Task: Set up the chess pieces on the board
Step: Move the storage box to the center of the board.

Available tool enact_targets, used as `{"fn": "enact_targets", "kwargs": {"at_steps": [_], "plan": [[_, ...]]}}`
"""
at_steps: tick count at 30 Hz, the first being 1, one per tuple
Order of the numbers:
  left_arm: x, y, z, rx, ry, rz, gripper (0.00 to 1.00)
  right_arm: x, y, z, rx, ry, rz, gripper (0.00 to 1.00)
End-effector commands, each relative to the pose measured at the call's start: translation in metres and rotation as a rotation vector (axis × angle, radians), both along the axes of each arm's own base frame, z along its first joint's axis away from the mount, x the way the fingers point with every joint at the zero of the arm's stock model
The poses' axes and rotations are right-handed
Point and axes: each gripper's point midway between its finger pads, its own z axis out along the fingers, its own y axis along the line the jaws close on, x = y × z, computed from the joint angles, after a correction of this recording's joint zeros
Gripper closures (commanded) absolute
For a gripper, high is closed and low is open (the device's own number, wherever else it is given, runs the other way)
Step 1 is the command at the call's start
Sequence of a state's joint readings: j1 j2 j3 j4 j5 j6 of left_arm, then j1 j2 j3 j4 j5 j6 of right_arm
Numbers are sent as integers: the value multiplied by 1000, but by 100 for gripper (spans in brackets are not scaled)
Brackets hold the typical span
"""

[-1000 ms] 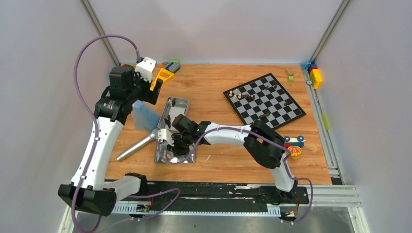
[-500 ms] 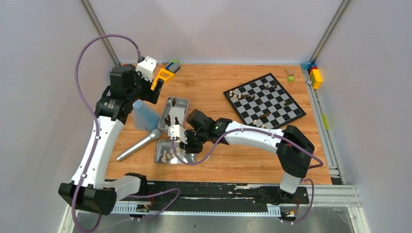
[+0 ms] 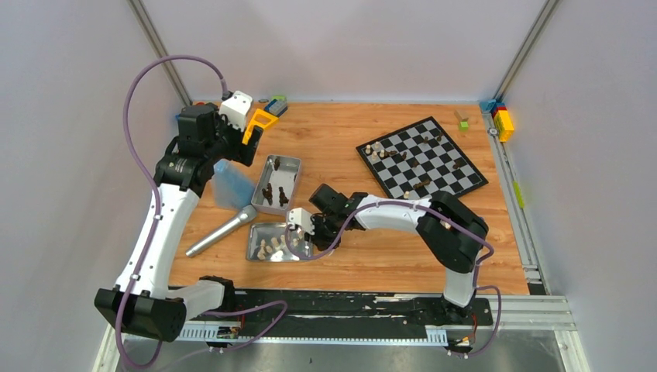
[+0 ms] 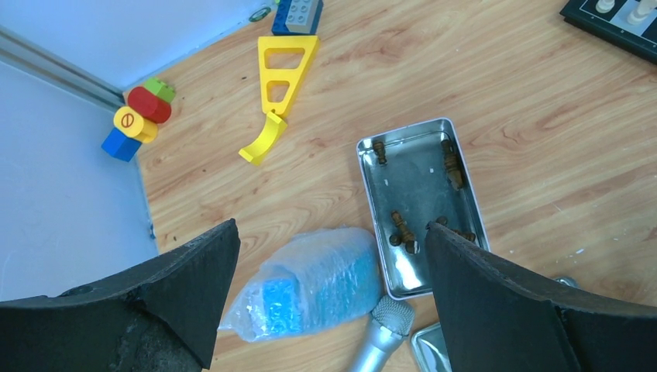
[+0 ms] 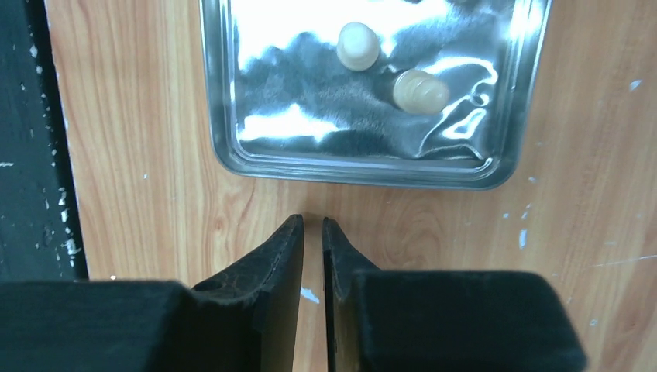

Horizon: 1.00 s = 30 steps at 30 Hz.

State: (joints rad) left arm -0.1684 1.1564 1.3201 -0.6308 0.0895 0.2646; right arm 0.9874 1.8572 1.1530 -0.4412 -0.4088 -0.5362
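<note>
Left gripper (image 4: 331, 232) wide open, empty, above far tray (image 4: 418, 186) of dark pieces (image 4: 400, 229); right gripper (image 5: 312, 232) pinched together, empty, just beside near tray (image 5: 232, 116) showing two pale pieces (image 5: 359, 45); one board (image 3: 436, 157), partly filled, well apart.

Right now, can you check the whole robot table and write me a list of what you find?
Surface: wooden table, a few pale scuffs.
Job's things: board at far right with some chess pieces on it; dark pieces in the far tray, pale pieces in the near tray.
Clutter: microphone, wrapped blue sponge, yellow toy, toy blocks.
Claws: left claw open, empty, raised at far left; right claw shut, nothing seen in it, just beside the near tray.
Cables: purple cable looping high at the left; another trails along the right.
Surroundings: plain pale walls; metal rails along the corners and table edges.
</note>
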Motion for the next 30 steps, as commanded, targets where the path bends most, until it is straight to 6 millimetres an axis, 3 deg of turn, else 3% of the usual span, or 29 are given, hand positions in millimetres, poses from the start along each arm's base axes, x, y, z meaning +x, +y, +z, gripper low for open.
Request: {"fn": "enact_targets", "kwargs": {"at_steps": [1,7,12,23,26,30], "plan": [[5,0,2,13,-33,-11,3,7,15,-9,19,-22,26,84],[6,6,-4,49,-41,1,3,10,42,-11,55,11,54,87],[6,13,-6,89,-48,15,3,-3,66,-4,93,30,93,90],[4,17,-3,113,-55,22,3,-6,122,16,190,76,78,92],[5,15,-5,103,-47,15,3,5,122,25,197,34,45,91],[7,8,-6,76,-43,-9,3,29,98,52,209,-30,-47,81]]}}
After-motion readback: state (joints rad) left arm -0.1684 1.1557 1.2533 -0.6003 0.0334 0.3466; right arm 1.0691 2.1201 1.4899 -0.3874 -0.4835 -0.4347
